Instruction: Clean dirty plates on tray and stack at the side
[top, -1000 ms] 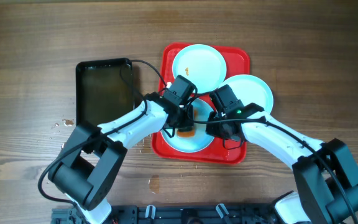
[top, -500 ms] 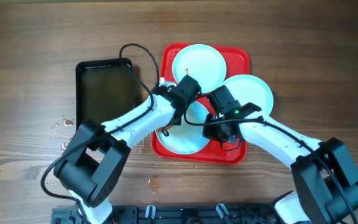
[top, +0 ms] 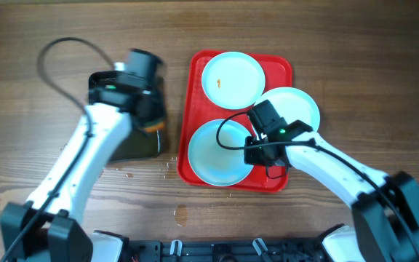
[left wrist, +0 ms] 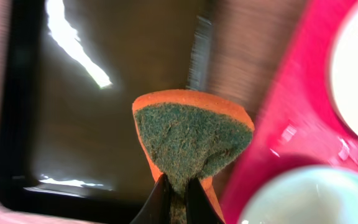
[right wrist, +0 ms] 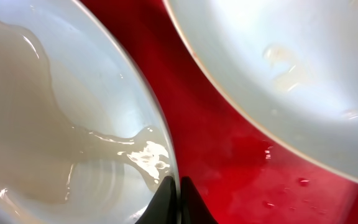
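Seen from overhead, much of the black tray [top: 142, 143] on the left is covered by the left arm. The left wrist view is smeared by blur, so that tray's edges are soft there. The left gripper [left wrist: 174, 186] is closed narrow on the one sponge [left wrist: 191, 137], which has an orange body and shows its green scouring face to the camera. It is held over the black tray's right part, near the red tray [top: 195, 67]. The gripper's fingers are cut off by the frame's lower edge.

There are three pale blue plates:
- **The far plate** [top: 231, 78] lies on the red tray's far half, with a small orange smear near its centre.
- **The right plate** [top: 297, 105] sits just beside it and overhangs the tray's right edge.
- **The near plate** [top: 213, 153] is at the near half, wet, with no smear showing.

The right gripper [right wrist: 174, 186] is narrow, its tips on either side of the near plate's right rim, pinching it. Its body hides that stretch of rim from overhead. Whether the plate is lifted cannot be told. The right wrist view shows pooled water on the near plate and droplets on the right plate, with wet red tray between them.

Water drops [top: 180, 215] lie on the wooden tabletop [top: 355, 44] at the near side, and a black cable [top: 49, 54] loops at the far left.
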Motion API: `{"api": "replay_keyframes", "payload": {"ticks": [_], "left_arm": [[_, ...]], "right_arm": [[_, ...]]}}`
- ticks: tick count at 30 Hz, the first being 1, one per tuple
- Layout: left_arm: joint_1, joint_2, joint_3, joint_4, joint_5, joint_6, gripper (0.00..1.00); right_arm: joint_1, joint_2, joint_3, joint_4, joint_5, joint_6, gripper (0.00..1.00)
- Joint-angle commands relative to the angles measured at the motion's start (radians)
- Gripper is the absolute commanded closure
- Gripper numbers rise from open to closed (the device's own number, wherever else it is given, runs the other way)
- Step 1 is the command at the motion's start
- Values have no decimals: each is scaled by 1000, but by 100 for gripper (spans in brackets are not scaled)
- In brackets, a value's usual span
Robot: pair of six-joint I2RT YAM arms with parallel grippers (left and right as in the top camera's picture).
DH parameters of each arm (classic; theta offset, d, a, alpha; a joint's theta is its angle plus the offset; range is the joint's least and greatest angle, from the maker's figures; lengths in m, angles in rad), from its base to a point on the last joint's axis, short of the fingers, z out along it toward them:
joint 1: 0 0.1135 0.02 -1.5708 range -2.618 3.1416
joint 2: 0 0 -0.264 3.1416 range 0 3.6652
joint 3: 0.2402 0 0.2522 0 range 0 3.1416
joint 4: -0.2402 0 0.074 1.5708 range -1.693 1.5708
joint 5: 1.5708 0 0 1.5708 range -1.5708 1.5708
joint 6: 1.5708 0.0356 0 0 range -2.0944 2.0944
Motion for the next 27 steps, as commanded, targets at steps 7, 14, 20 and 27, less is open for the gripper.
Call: {"api": "replay_keyframes", "payload": {"ticks": [7, 14, 20, 27], "left_arm": [[279, -15, -245, 178, 78, 93, 96], [289, -15, -336, 272, 76, 116, 66], [289, -18, -334, 270, 108, 116, 39], [289, -114, -325, 220, 215, 116, 24]], "right_arm": [[38, -326, 24, -28, 316, -182, 96], [188, -451, 24, -25, 697, -287, 96], [361, -452, 24, 11, 942, -436, 96], [561, -452, 24, 22, 1168, -480, 96]]}}
